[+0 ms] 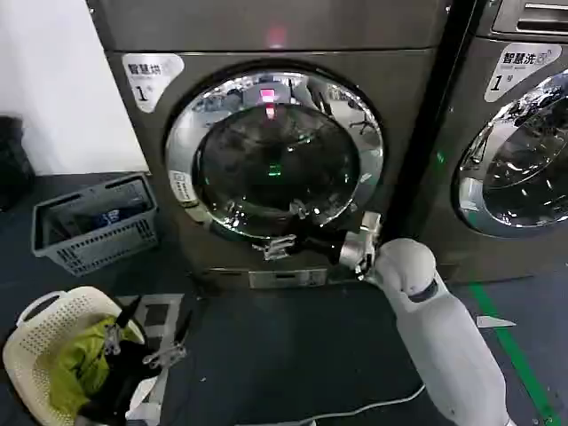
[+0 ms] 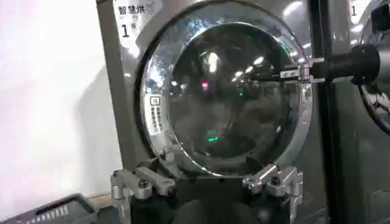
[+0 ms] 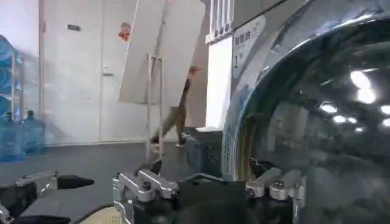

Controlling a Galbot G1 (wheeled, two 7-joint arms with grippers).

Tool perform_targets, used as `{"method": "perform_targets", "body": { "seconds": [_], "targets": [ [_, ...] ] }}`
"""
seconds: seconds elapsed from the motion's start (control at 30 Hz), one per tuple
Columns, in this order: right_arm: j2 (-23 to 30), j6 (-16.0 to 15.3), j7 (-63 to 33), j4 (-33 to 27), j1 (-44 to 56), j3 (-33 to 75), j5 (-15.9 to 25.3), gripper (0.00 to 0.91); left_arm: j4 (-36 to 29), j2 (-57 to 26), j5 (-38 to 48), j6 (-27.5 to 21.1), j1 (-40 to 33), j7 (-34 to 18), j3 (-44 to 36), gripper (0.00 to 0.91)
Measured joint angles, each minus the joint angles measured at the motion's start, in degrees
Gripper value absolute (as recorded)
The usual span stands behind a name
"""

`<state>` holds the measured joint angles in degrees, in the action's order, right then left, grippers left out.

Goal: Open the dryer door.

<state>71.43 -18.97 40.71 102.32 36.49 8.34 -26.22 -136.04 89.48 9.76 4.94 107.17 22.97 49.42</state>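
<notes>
Two grippers | right gripper jaws spread, at dryer door | left gripper jaws spread, over dark floor

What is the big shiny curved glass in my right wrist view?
Observer: That's the dryer door, shut. The head view shows its whole chrome ring on the dryer.
Operator: Where on the door is this hand?
Observer: The right gripper is open at the door's lower rim.
Operator: And the other arm?
Observer: The left gripper hangs open, low beside a cream basket of clothes on the floor.
</notes>
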Motion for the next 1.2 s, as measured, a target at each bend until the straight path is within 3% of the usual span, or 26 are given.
{"method": "perform_targets", "body": {
  "seconds": [0.43, 0.73, 1.2],
  "targets": [
    [4.62, 7.33, -6.0, -11.43, -8.12, -7.4, 5.42, 0.907, 0.96, 0.43, -5.48, 0.78, -0.08, -4.17, -1.53, 0.907],
    [9.02, 8.39, -7.9, -22.21, -14.72, -14.56, 6.01, 0.907, 0.44, 0.63, -5.7, -2.53, 0.01, -2.99, -2.18, 0.907],
    [16.67, 11.14, -7.36, -35.02, -21.6, -19.3, 7.05, 0.907, -0.58, 1.18, -10.1, -2.53, 1.1, -2.68, -1.46, 0.907]
  ]
}}
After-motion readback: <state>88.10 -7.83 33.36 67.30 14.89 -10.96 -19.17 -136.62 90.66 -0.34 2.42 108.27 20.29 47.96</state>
